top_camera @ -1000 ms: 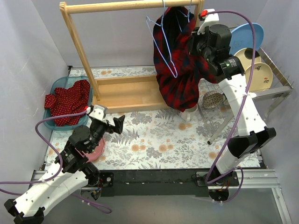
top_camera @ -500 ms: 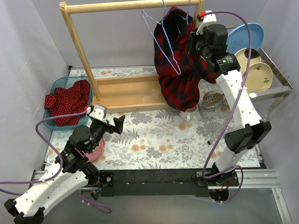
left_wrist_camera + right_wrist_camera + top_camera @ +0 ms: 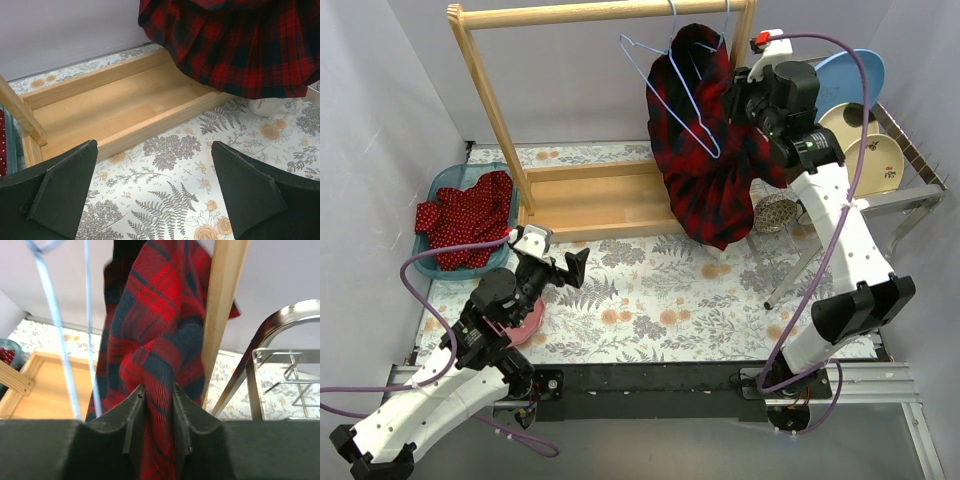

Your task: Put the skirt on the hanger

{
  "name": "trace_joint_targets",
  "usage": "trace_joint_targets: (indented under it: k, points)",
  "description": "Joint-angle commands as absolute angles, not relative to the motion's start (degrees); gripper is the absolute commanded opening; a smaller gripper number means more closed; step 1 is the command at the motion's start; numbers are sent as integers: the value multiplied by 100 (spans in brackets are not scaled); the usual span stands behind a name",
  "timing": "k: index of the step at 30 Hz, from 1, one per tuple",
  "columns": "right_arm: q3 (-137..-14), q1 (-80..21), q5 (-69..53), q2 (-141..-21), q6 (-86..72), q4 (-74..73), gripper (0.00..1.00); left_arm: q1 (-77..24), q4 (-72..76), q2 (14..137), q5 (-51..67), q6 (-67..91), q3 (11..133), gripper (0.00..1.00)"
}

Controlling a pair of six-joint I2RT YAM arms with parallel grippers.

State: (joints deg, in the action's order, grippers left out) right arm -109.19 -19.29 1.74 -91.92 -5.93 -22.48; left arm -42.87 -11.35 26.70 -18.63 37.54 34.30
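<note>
A red and dark plaid skirt (image 3: 705, 150) hangs bunched at the right end of the wooden rack (image 3: 600, 12), beside a light blue wire hanger (image 3: 670, 85) hooked on the top rail. My right gripper (image 3: 738, 85) is starting to open on a fold of the skirt (image 3: 157, 385), next to the rack's right post (image 3: 222, 315); the hanger's wires (image 3: 57, 325) show to the left. My left gripper (image 3: 565, 265) is open and empty well above the floral table; its view shows the skirt's hem (image 3: 240, 50) above the rack's base tray (image 3: 110, 107).
A teal basket (image 3: 440, 182) with red dotted cloth stands at the left. A pink bowl (image 3: 525, 325) lies under the left arm. A metal dish rack (image 3: 880, 150) with plates and a blue plate (image 3: 850, 75) stands at the right.
My right gripper has stayed almost in place at the skirt. The skirt and hanger have swung, the hanger's lower end now further right. The left arm has not moved.
</note>
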Motion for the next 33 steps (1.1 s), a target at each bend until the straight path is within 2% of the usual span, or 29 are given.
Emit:
trace_joint_targets:
  k: [1, 10, 13, 19, 27, 29, 33]
  points:
    - [-10864, -1890, 114, -8579, -554, -1547, 38, -4271, -1037, 2698, -1819, 3797, 3410, 98]
    - [-10556, -1881, 44, -8201, -510, -1599, 45, -4271, -1046, 2698, -1802, 3823, 3410, 98]
    - [-10468, -1890, -351, -8016, -300, -1696, 48, -4263, -1028, 2707, -1845, 3850, 3419, 98]
    - [-10371, -1890, -2142, -7454, 1270, -2440, 61, -4271, -1046, 2953, -2213, 4156, 3524, 98]
    - [-9783, -1898, -4523, -6786, 2776, -3620, 65, -4043, -1213, 3735, -2821, 4755, 4025, 98]
    - [-9344, -1907, -5365, -6602, 3572, -4127, 65, -3799, -1222, 3963, -2682, 4895, 4157, 98]
    - [-8133, -2327, -6002, -6329, 3867, -4106, 65, -3218, -1116, 4236, -2278, 5167, 4280, 98]
